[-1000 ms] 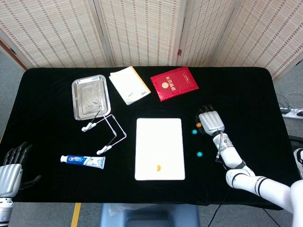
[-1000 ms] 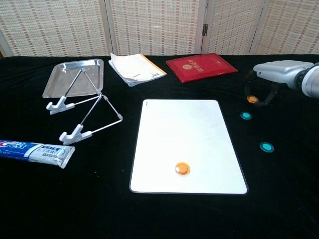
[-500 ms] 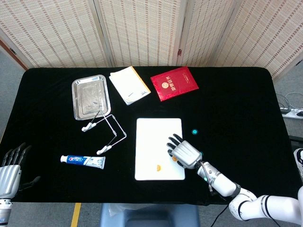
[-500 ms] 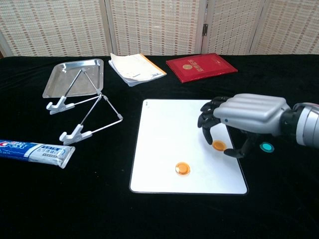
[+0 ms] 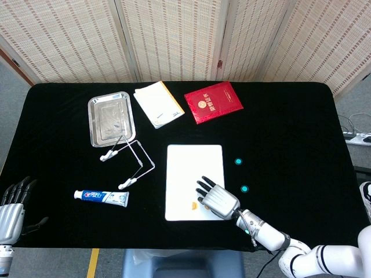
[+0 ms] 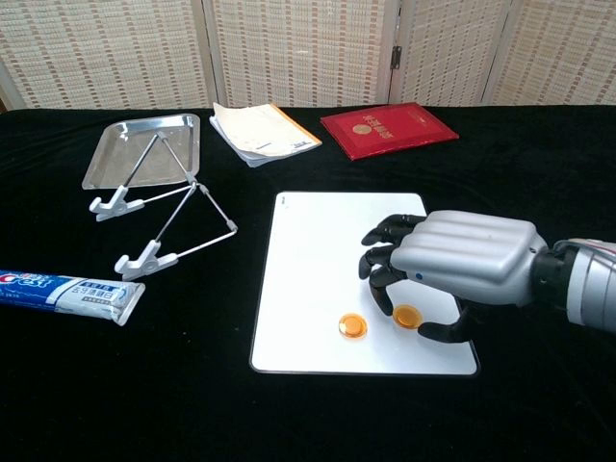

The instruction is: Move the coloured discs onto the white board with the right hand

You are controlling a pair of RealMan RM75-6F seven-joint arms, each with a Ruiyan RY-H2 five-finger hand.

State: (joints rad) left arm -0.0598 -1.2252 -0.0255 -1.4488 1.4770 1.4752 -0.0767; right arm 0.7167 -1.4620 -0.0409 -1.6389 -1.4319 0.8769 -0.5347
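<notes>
The white board point(image 5: 194, 168) point(image 6: 332, 241) lies in the middle of the black table. One orange disc point(image 5: 193, 204) point(image 6: 352, 326) rests on the board's near part. Right beside it, a second orange disc point(image 6: 407, 316) sits low on the board, pinched between the thumb and fingertips of my right hand point(image 5: 215, 200) point(image 6: 452, 260). That hand hovers over the board's near right corner. Two teal discs point(image 5: 238, 161) point(image 5: 244, 189) lie on the cloth right of the board; my right hand hides them in the chest view. My left hand point(image 5: 10, 209) hovers at the table's near left corner, holding nothing, fingers apart.
At the back left stands a metal tray point(image 5: 111, 119) point(image 6: 144, 149), with a folding stand point(image 5: 130, 156) point(image 6: 178, 226) in front of it. A toothpaste tube point(image 5: 101, 197) point(image 6: 67, 292) lies near the left front. A white booklet point(image 5: 157, 104) and a red booklet point(image 5: 213, 102) lie behind the board.
My right hand carried an orange disc from the cloth at the far right onto the board, then moved it nearer and leftward, close to the first orange disc. The left hand stayed put.
</notes>
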